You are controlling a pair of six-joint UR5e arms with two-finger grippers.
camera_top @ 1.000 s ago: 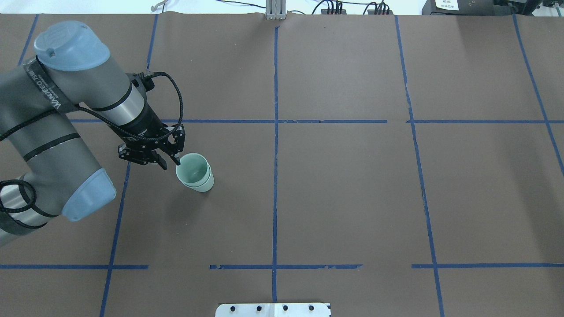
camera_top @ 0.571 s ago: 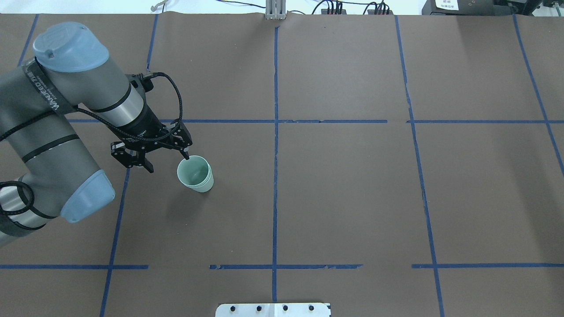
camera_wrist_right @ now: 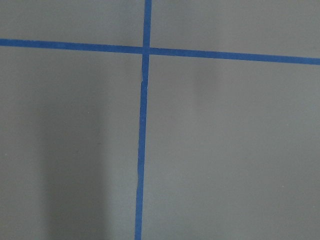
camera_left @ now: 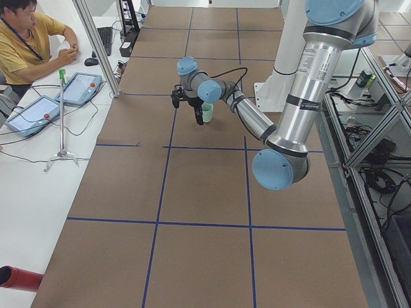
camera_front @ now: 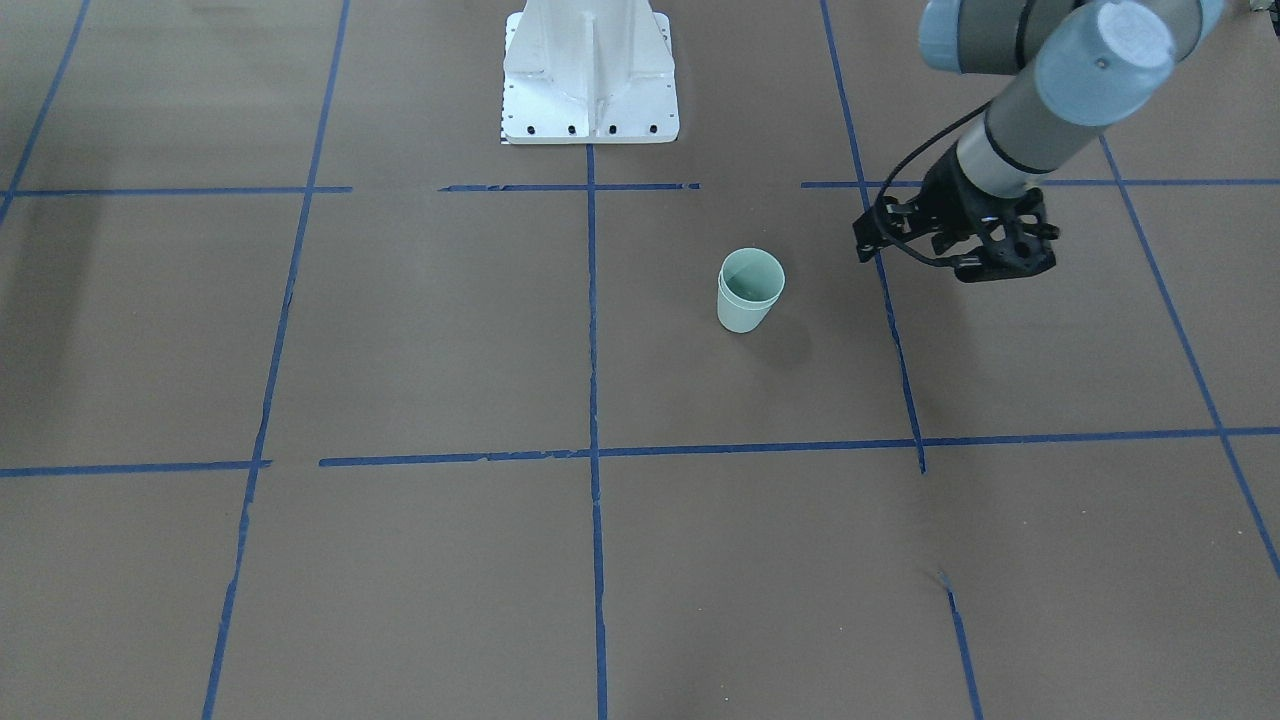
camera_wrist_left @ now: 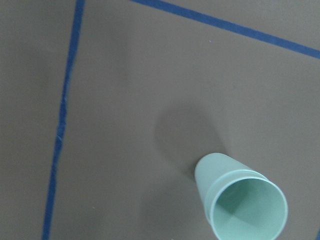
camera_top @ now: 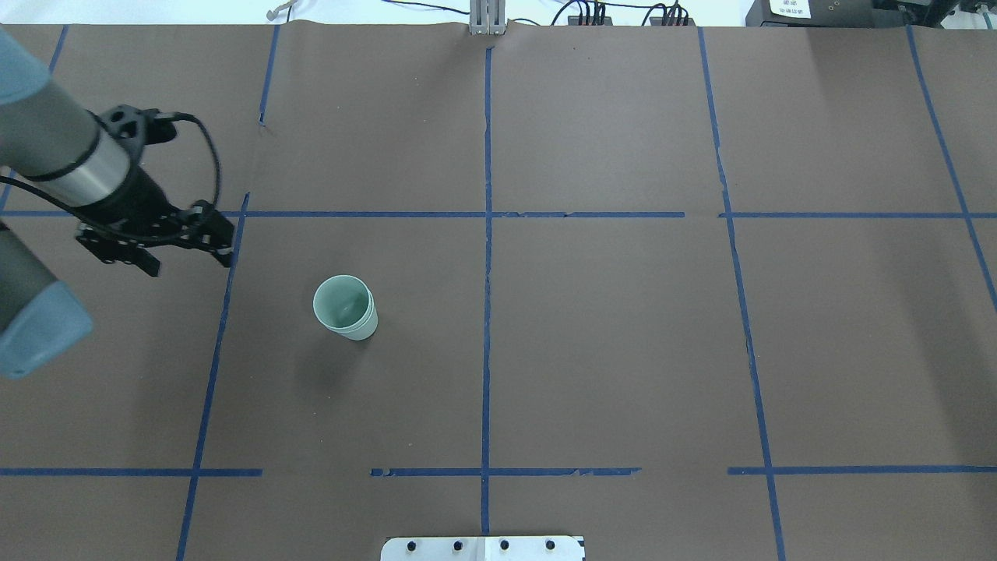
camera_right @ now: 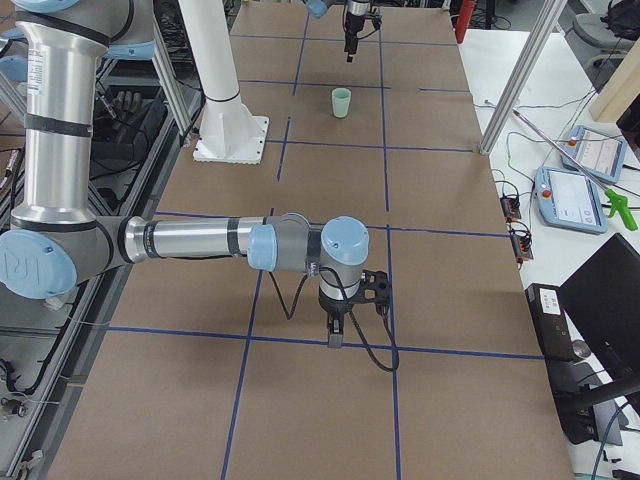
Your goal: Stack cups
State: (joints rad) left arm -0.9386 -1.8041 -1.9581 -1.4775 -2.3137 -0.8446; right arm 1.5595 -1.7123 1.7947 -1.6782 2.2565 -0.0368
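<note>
Two pale mint-green cups (camera_top: pixel 345 308) stand nested, one inside the other, upright on the brown table. They also show in the front view (camera_front: pixel 750 290), the left wrist view (camera_wrist_left: pixel 240 200) and both side views (camera_left: pixel 207 113) (camera_right: pixel 342 102). My left gripper (camera_top: pixel 187 255) is open and empty. It hangs above the table to the left of the cups and well apart from them. My right gripper (camera_right: pixel 338 322) shows only in the exterior right view, far from the cups. I cannot tell whether it is open or shut.
Blue tape lines (camera_top: pixel 486 234) divide the brown table into squares. The white robot base plate (camera_front: pixel 588 70) stands at the robot's edge of the table. An operator (camera_left: pixel 26 38) sits with tablets (camera_left: pixel 80 86) beyond the far side.
My left gripper opened wider at the cup's rim. It then pulled away to the left and a little farther back. The nested cups stayed in place.
</note>
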